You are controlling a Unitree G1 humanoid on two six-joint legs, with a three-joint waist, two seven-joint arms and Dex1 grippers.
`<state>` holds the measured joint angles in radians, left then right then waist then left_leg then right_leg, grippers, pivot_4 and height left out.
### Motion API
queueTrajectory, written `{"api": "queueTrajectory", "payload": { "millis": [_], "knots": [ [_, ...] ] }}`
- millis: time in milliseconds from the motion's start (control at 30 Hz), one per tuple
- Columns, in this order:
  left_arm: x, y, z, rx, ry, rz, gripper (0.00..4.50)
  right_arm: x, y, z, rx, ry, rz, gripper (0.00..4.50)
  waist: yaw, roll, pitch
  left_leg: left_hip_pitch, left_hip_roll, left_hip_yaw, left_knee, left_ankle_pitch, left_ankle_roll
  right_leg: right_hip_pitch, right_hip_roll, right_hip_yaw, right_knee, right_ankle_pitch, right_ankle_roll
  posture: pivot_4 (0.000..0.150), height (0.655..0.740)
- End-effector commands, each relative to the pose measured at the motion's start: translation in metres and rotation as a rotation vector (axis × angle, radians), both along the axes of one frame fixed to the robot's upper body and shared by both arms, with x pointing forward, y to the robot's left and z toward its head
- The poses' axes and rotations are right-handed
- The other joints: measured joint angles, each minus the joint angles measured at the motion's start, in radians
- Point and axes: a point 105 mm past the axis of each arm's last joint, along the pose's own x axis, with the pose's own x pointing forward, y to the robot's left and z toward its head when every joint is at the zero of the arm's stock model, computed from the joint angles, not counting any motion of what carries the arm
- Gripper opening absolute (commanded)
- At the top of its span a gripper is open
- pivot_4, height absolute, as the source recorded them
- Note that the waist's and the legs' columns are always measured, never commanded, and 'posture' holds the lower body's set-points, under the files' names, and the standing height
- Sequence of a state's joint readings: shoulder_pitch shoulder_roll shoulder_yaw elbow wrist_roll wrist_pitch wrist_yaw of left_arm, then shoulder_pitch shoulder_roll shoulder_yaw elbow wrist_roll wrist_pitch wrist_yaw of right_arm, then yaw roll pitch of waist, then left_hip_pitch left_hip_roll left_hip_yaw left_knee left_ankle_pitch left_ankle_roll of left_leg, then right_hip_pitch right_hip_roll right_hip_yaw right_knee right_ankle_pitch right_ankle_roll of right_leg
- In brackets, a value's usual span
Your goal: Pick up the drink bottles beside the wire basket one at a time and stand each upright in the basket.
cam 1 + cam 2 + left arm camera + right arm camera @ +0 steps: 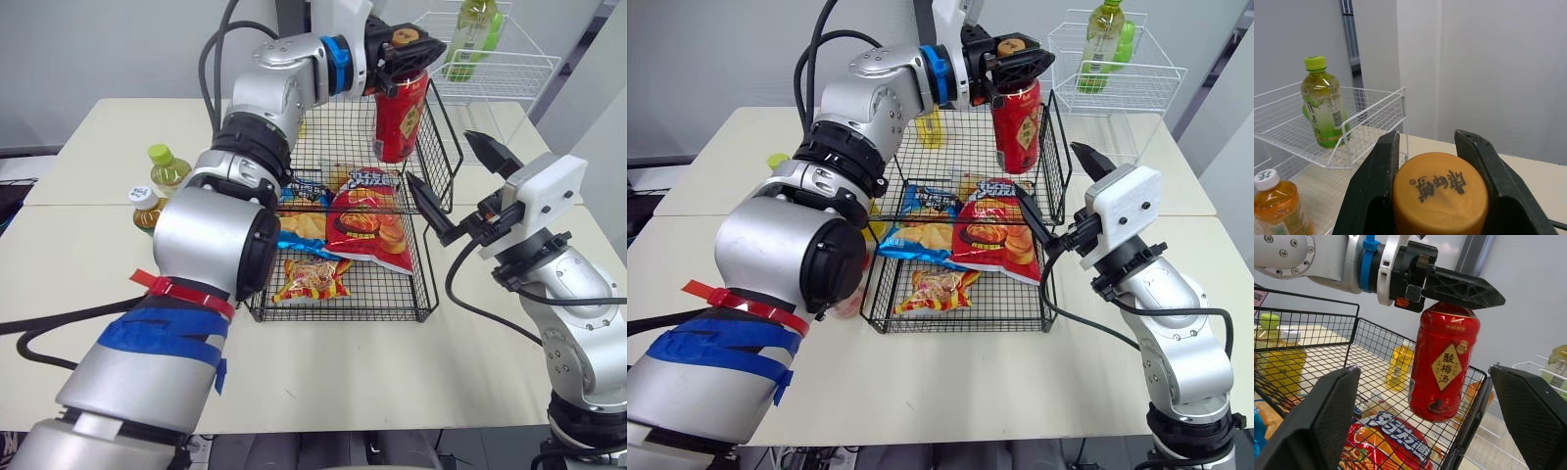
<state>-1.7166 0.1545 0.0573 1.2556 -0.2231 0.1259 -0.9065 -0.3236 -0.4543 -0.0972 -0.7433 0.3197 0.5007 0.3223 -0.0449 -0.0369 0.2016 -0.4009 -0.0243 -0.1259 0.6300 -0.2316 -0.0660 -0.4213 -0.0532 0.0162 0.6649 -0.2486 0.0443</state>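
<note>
One red drink bottle (400, 122) hangs over the far right corner of the black wire basket (338, 318), its cap (1440, 193) clamped in the left gripper (407, 51). Beside the basket, the right gripper (1048, 168) holds its fingers apart.

Glossy plastic bottle (1442, 367), black metal wire basket (382, 305), shiny snack bags (367, 220), matt table (392, 372).

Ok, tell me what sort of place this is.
Probably a robot test lab: plain pale tables pushed together, bare grey walls, a black wire basket of snack bags, drink bottles staged beside it, the left gripper holding a red bottle.
</note>
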Motion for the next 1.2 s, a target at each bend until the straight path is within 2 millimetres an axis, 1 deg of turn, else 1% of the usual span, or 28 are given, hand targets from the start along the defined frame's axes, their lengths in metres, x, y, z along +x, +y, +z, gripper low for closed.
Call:
{"api": "queueTrajectory", "payload": {
  "millis": [33, 67, 100, 167, 200, 300, 333, 400, 533, 600, 633, 700, 800, 867, 933, 967, 1000, 1067, 1133, 1200],
  "knots": [
    [-0.013, -0.006, 0.03, -0.047, -0.086, -0.031, 2.11, -0.009, 0.001, 0.009, 0.017, -0.043, 0.008, 4.5, 0.0, 0.0, 0.0, 0.0, 0.0, 0.0, 0.0, 0.0, 0.0, 0.0, 0.0, 0.0, 0.0, 0.0, 0.0, 0.15, 0.74],
    [-0.013, -0.007, 0.031, -0.05, -0.084, -0.034, 2.28, -0.009, 0.0, 0.009, 0.02, -0.041, 0.007, 4.5, 0.0, 0.0, 0.0, 0.0, 0.0, 0.0, 0.0, 0.0, 0.0, 0.0, 0.0, 0.0, 0.0, 0.0, 0.0, 0.15, 0.74],
    [-0.013, -0.007, 0.032, -0.059, -0.086, -0.035, 2.63, -0.009, 0.0, 0.009, 0.021, -0.038, 0.008, 4.5, 0.0, 0.0, 0.0, 0.0, 0.0, 0.0, 0.0, 0.0, 0.0, 0.0, 0.0, 0.0, 0.0, 0.0, 0.0, 0.15, 0.74],
    [-0.014, -0.005, 0.036, -0.076, -0.089, -0.033, 3.13, -0.009, 0.0, 0.008, 0.02, -0.034, 0.012, 4.5, 0.0, 0.0, 0.0, 0.0, 0.0, 0.0, 0.0, 0.0, 0.0, 0.0, 0.0, 0.0, 0.0, 0.0, 0.0, 0.15, 0.74],
    [-0.014, -0.001, 0.038, -0.083, -0.093, -0.031, 3.54, -0.009, 0.001, 0.008, 0.02, -0.032, 0.016, 4.5, 0.0, 0.0, 0.0, 0.0, 0.0, 0.0, 0.0, 0.0, 0.0, 0.0, 0.0, 0.0, 0.0, 0.0, 0.0, 0.15, 0.74],
    [-0.014, 0.01, 0.045, -0.115, -0.098, -0.034, 4.48, -0.008, 0.002, 0.008, 0.017, -0.029, 0.026, 4.5, -0.001, 0.0, 0.0, 0.001, 0.0, 0.0, 0.0, 0.0, 0.0, 0.001, 0.0, 0.0, 0.0, 0.0, 0.0, 0.15, 0.74],
    [-0.014, 0.012, 0.046, -0.121, -0.097, -0.037, 4.48, -0.008, 0.002, 0.008, 0.017, -0.028, 0.028, 4.5, -0.002, 0.0, 0.0, 0.001, 0.0, 0.0, 0.0, 0.0, 0.0, 0.001, 0.0, 0.0, 0.001, 0.0, 0.0, 0.15, 0.74],
    [-0.014, 0.023, 0.05, -0.135, -0.1, -0.045, 4.48, -0.007, 0.002, 0.008, 0.013, -0.026, 0.037, 4.5, -0.003, 0.0, 0.0, 0.001, 0.0, 0.0, 0.0, 0.0, 0.0, 0.001, 0.0, 0.0, 0.001, 0.0, 0.0, 0.15, 0.74],
    [-0.018, 0.055, 0.06, -0.171, -0.128, -0.062, 4.48, -0.004, 0.005, 0.009, 0.0, -0.022, 0.074, 4.5, -0.009, 0.0, 0.0, 0.001, 0.0, 0.0, 0.0, 0.0, 0.0, 0.0, 0.0, 0.0, 0.001, 0.0, 0.0, 0.15, 0.74],
    [-0.019, 0.075, 0.066, -0.192, -0.165, -0.037, 4.48, -0.002, 0.007, 0.01, -0.005, -0.022, 0.098, 4.5, -0.014, 0.001, 0.0, 0.001, 0.0, 0.0, 0.0, 0.0, 0.0, 0.0, 0.0, 0.0, 0.001, 0.0, 0.0, 0.15, 0.74],
    [-0.02, 0.08, 0.067, -0.198, -0.176, -0.028, 4.48, -0.002, 0.008, 0.01, -0.006, -0.022, 0.105, 4.5, -0.014, 0.001, 0.0, 0.002, 0.001, 0.0, 0.0, 0.0, 0.0, 0.0, 0.0, 0.0, 0.002, 0.0, 0.0, 0.15, 0.74],
    [-0.02, 0.105, 0.073, -0.227, -0.196, 0.03, 4.48, -0.001, 0.011, 0.012, -0.01, -0.019, 0.146, 4.5, -0.012, 0.001, 0.0, 0.002, 0.001, -0.001, 0.0, 0.0, 0.0, 0.001, 0.0, 0.0, 0.002, 0.0, 0.0, 0.15, 0.74],
    [-0.024, 0.159, 0.079, -0.237, -0.246, 0.167, 4.48, 0.0, 0.022, 0.014, -0.027, -0.007, 0.24, 4.5, -0.019, 0.001, 0.0, 0.002, 0.001, 0.0, 0.002, 0.0, 0.0, 0.0, 0.0, 0.001, 0.005, 0.0, 0.0, 0.15, 0.74],
    [-0.03, 0.186, 0.077, -0.235, -0.249, 0.234, 4.48, 0.0, 0.026, 0.015, -0.042, 0.001, 0.295, 4.5, -0.025, 0.001, 0.0, 0.004, 0.001, 0.001, 0.002, 0.0, 0.0, -0.001, 0.0, 0.001, 0.008, 0.0, 0.0, 0.15, 0.74],
    [-0.037, 0.213, 0.069, -0.204, -0.246, 0.312, 4.48, 0.002, 0.03, 0.017, -0.054, 0.004, 0.344, 4.5, -0.028, 0.001, 0.0, 0.004, 0.002, 0.0, 0.002, 0.0, 0.0, -0.001, 0.0, 0.0, 0.01, 0.0, 0.0, 0.15, 0.74],
    [-0.042, 0.23, 0.062, -0.176, -0.247, 0.366, 4.48, 0.003, 0.034, 0.018, -0.063, 0.008, 0.378, 4.5, -0.029, 0.001, 0.0, 0.004, 0.002, 0.0, 0.002, 0.0, 0.0, -0.001, 0.0, 0.0, 0.011, 0.0, 0.0, 0.15, 0.74],
    [-0.046, 0.243, 0.057, -0.156, -0.245, 0.408, 4.48, 0.004, 0.036, 0.019, -0.071, 0.01, 0.405, 4.5, -0.031, 0.001, 0.0, 0.004, 0.002, 0.0, 0.002, 0.0, 0.0, -0.001, 0.0, 0.0, 0.011, 0.0, 0.0, 0.15, 0.74],
    [-0.061, 0.274, 0.046, -0.148, -0.223, 0.503, 4.48, 0.005, 0.044, 0.02, -0.09, 0.022, 0.478, 4.5, -0.033, 0.001, -0.001, 0.005, 0.002, 0.0, 0.003, 0.0, 0.0, -0.001, 0.0, 0.0, 0.012, 0.0, 0.0, 0.15, 0.74],
    [-0.074, 0.298, 0.036, -0.165, -0.192, 0.581, 4.48, 0.007, 0.05, 0.019, -0.109, 0.033, 0.536, 4.5, -0.036, 0.001, -0.001, 0.005, 0.002, -0.001, 0.004, 0.0, 0.0, -0.001, 0.0, 0.0, 0.013, 0.0, 0.0, 0.15, 0.74],
    [-0.089, 0.32, 0.02, -0.186, -0.15, 0.664, 4.48, 0.01, 0.056, 0.016, -0.134, 0.045, 0.586, 4.5, -0.035, 0.001, -0.001, 0.004, 0.002, -0.002, 0.006, 0.0, 0.0, 0.0, 0.0, 0.0, 0.013, 0.0, 0.0, 0.15, 0.74]
  ]
}}
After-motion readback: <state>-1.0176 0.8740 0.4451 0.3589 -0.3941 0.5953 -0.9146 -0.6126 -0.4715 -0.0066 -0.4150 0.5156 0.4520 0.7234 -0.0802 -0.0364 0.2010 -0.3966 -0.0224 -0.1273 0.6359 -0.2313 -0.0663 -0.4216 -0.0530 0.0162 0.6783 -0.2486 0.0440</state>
